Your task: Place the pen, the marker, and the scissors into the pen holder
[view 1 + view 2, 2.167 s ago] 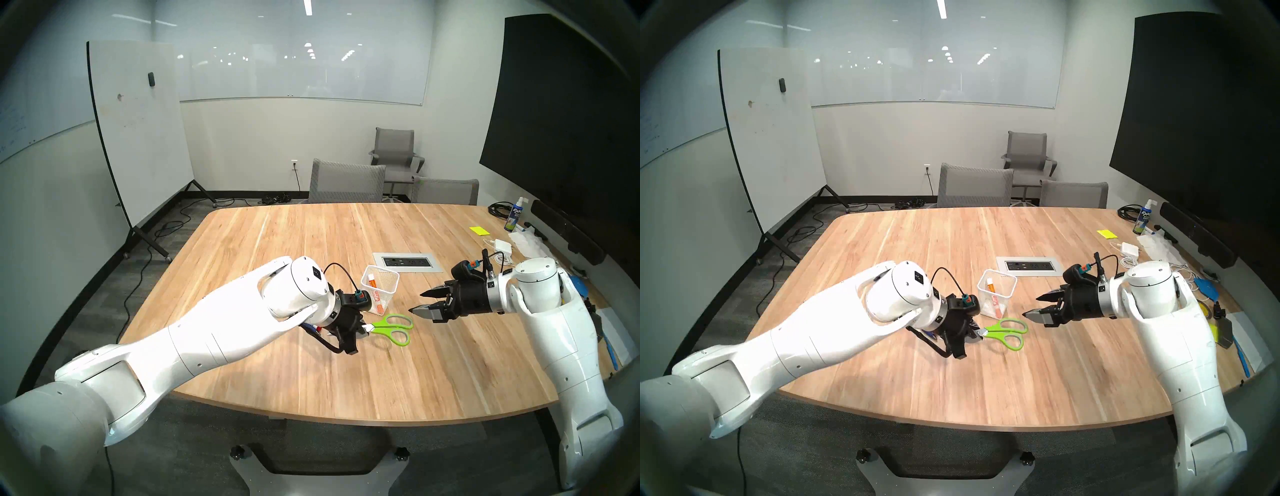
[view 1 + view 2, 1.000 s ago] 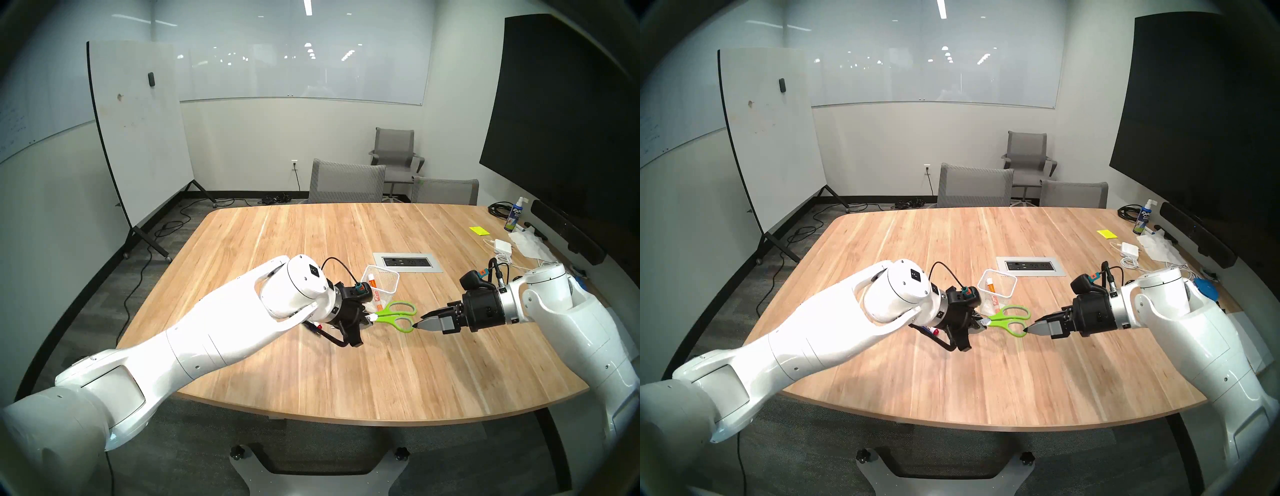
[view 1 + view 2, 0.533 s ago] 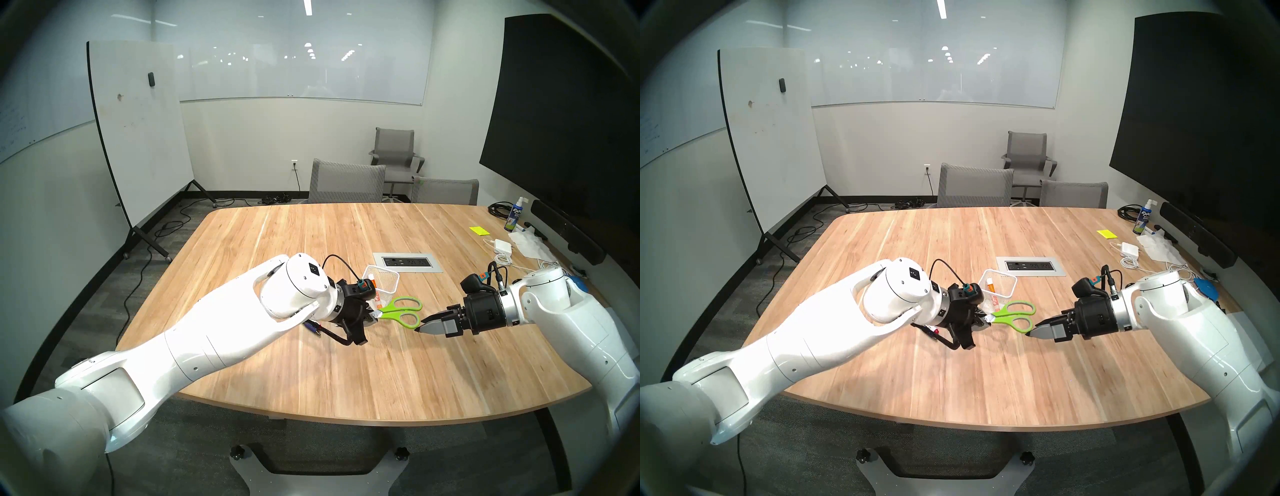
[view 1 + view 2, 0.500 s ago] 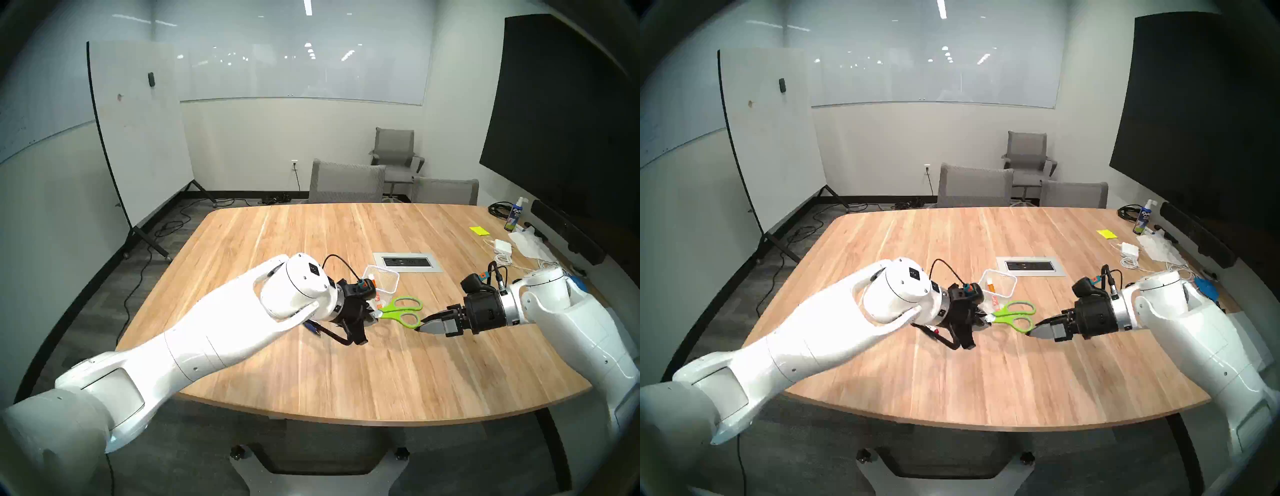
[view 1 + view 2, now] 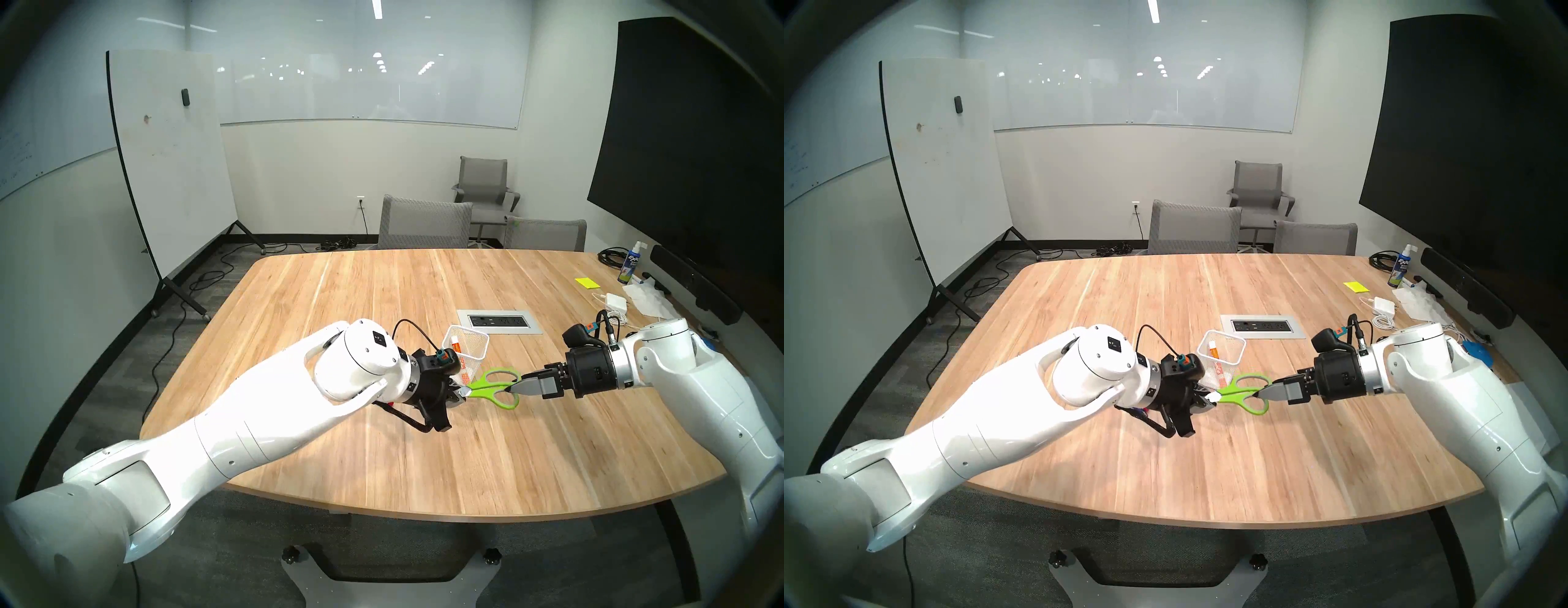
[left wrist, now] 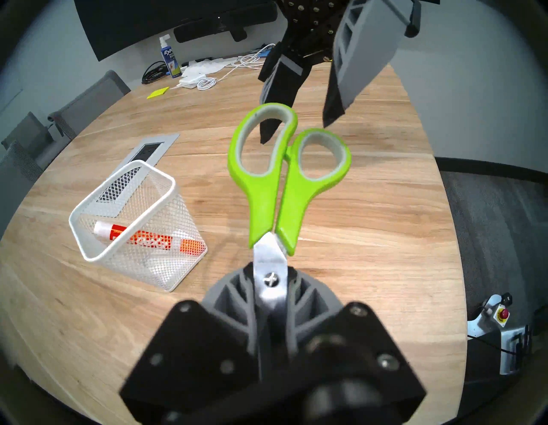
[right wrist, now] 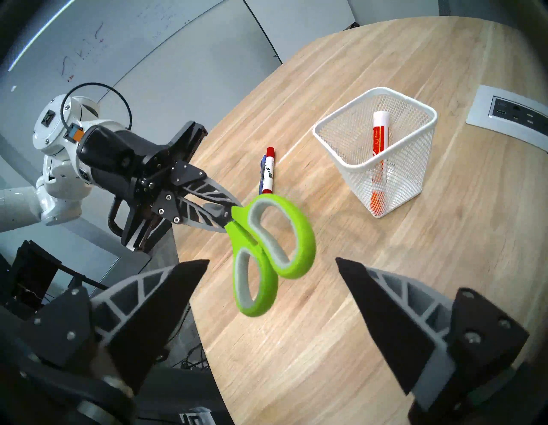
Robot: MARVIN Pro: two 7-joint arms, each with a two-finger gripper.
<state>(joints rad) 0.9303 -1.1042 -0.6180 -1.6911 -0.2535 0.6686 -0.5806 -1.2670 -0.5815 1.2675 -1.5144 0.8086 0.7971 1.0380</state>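
Scissors (image 6: 277, 190) are held clear of the counter (image 5: 424, 458) by the left hand (image 6: 269, 296), which is clamped shut on the silver blades at the pivot screw; the lime-green loop handles point toward the right hand (image 7: 271, 264). Right hand stands with its jaws spread wide, one fingertip (image 6: 268, 130) showing through a handle loop in the left wrist view; contact with the handles cannot be determined. Pen holder (image 7: 415, 166) stands upright on the counter just beside the scissors, with one orange-and-white marker (image 7: 379, 139) leaning inside. Blue pen (image 7: 262, 175) and a second white marker with red ends (image 7: 269, 170) lie side by side on the counter, touching, under the left arm.
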